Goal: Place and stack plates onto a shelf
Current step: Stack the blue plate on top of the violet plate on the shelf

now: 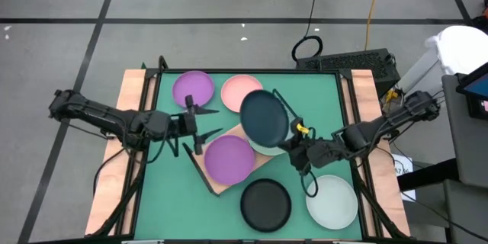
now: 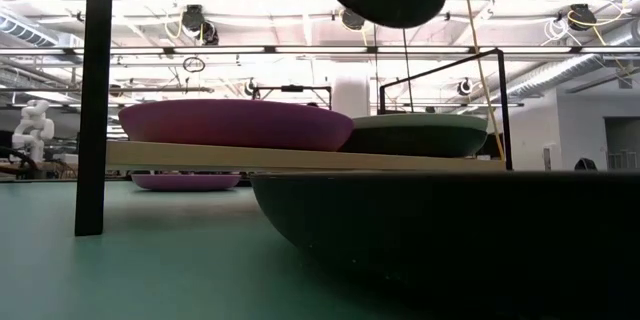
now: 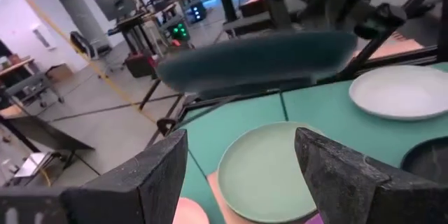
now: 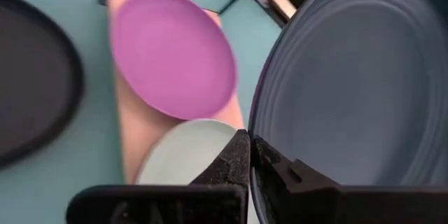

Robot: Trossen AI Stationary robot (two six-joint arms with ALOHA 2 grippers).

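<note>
A light wooden shelf (image 1: 217, 183) stands slantwise mid-table. On it rest a purple plate (image 1: 229, 158) and a pale mint plate (image 3: 269, 171). Above the mint plate hangs a dark teal plate (image 1: 264, 116), with my right gripper (image 1: 292, 139) shut on it. My left gripper (image 1: 194, 118) hovers open left of the shelf and holds nothing. On the green tabletop lie a second purple plate (image 1: 193, 88), a pink plate (image 1: 238, 90), a black plate (image 1: 265, 203) and a whitish plate (image 1: 332, 200). My right gripper pinches the dark teal plate's rim (image 4: 260, 133) between its two fingers, at the side of the plate nearest the table's right near corner. The fingers come from that side, slanting down. The plate is lifted clear, slightly tilted, over the mint plate.
The shelf has thin black wire frames at its ends (image 2: 497, 90). A black upright (image 2: 95, 100) stands at the left of the low view. The black plate (image 2: 450, 230) fills the low view's foreground. Wooden strips (image 1: 126, 145) border the table's left and right sides.
</note>
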